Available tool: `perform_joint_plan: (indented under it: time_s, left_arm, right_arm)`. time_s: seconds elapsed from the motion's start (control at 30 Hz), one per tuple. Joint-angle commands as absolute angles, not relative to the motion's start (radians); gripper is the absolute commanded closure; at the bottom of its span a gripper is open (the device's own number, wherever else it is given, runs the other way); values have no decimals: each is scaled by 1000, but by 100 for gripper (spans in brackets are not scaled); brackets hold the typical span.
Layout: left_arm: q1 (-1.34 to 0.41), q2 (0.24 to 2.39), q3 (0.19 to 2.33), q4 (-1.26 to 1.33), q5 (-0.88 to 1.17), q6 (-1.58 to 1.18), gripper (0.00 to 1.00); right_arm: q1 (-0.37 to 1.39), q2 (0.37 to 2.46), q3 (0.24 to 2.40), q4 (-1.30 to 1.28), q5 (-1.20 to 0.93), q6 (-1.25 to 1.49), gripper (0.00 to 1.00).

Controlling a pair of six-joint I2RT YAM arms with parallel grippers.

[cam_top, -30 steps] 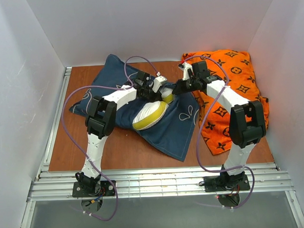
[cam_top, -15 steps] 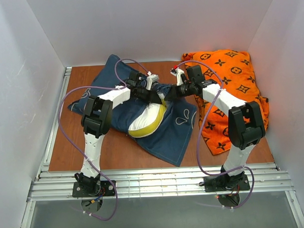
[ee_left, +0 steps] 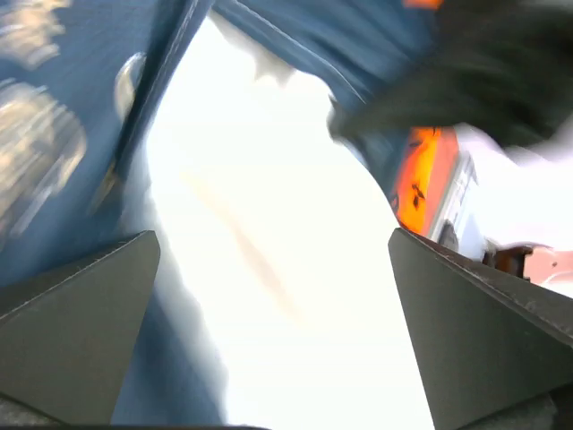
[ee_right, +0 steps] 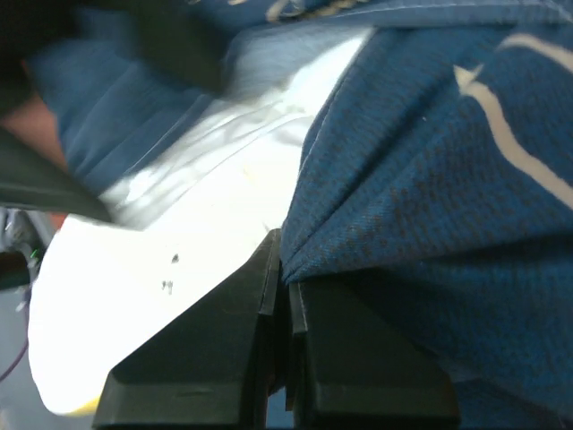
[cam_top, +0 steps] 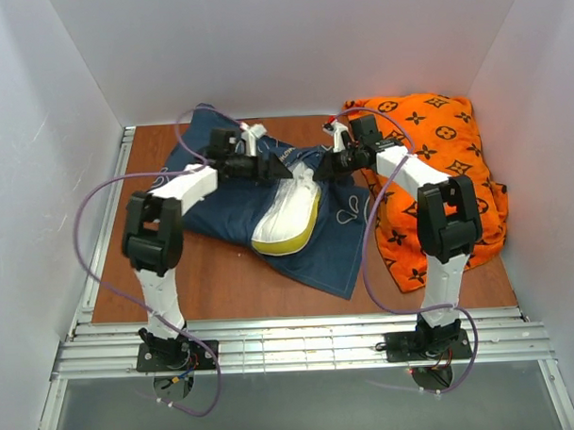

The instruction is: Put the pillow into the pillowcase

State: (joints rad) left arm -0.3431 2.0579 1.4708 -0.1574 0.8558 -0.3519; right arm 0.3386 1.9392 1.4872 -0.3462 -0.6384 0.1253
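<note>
The pillow [cam_top: 289, 213] runs lengthwise toward the near edge from between the gaping left gripper [cam_top: 283, 164] and the right gripper [cam_top: 323, 167] pinching the pillowcase [cam_top: 332, 251].

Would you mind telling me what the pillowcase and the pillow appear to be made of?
The pillowcase looks like matte woven cloth, perhaps cotton: a fine weave shows and it folds softly. The pillow seems a smooth white fabric shell over soft filling: it is plump and wrinkled.
</note>
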Motion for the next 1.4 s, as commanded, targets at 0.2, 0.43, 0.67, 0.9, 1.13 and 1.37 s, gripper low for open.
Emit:
perform_joint_plan:
  time_s: [0.2,0.43,0.67,0.9,1.13,1.37]
  left_arm:
    - [-299,1605,1352,-535,533,119,2]
    - [-561,1621,1287,-488,142,261,2]
    - [-753,1700,1301,-379,-101,400,2]
    - [-857,1677,1241,-368,-175,509,2]
    - [-984,1622,1108,-313,-265,535,2]
    - [-1012,1703,983,-28,-547,655,2]
  right_arm:
    - [356,2209,1939,-350,-600,84,99]
    - [364,2094,1857,-376,-611,97,35]
    - [279,1870,1640,-377,-647,161,10]
    - [255,1746,1347,-371,-653,143,25]
    - [255,1742,1178,-310,-647,170,42]
    - [256,1790,1146,-310,-629,179,49]
